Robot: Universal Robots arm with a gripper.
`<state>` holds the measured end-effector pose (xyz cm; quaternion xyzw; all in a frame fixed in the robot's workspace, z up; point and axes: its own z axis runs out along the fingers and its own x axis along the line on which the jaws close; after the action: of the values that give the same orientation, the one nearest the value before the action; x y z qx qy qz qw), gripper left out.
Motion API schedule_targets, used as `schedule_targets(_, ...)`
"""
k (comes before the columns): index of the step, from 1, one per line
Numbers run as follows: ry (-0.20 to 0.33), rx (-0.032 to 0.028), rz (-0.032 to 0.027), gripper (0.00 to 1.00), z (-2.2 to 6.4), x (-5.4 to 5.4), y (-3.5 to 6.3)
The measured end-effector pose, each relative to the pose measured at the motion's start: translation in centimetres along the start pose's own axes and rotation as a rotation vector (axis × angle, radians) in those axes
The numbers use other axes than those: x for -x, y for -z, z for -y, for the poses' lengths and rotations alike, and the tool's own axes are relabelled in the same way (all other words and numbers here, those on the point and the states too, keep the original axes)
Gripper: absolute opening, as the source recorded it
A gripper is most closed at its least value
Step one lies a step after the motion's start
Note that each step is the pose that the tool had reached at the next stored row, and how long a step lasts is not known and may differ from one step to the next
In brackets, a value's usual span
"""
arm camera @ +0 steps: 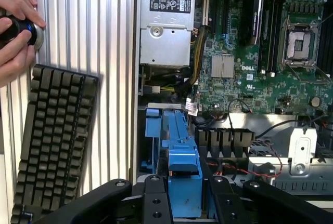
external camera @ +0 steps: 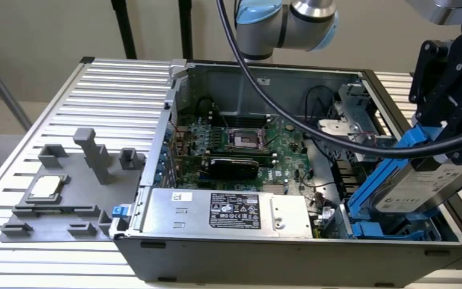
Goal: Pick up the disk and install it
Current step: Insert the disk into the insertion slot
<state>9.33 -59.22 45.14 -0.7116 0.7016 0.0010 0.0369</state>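
Black gripper (external camera: 444, 135): fingers closed part-way, clamped on the upper end of the flat, silver-grey, white-labelled disk (external camera: 435, 180) in its bright blue plastic carrier. The disk hangs directly below the fingers with its long axis steeply tilted. Its lower end meets the blue drive bay (external camera: 375, 229) at the open grey computer case's (external camera: 295, 256) near corner, on the exterior view's right.

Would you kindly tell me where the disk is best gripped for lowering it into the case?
Grip the disk by its upper end, across the sides of its blue carrier, coming from above, as the gripper holds it now. It hangs tilted, lower end toward the drive bay, leaving that end free to enter.
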Motion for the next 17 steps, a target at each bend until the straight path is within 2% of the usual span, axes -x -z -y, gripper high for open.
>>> schedule_targets(6,-0.021,-0.001,-0.0012,0.33,-0.01,0.02,-0.25)
schedule_targets(17,-0.023,-0.0012,-0.0013,0.33,-0.03,0.24,-0.72)
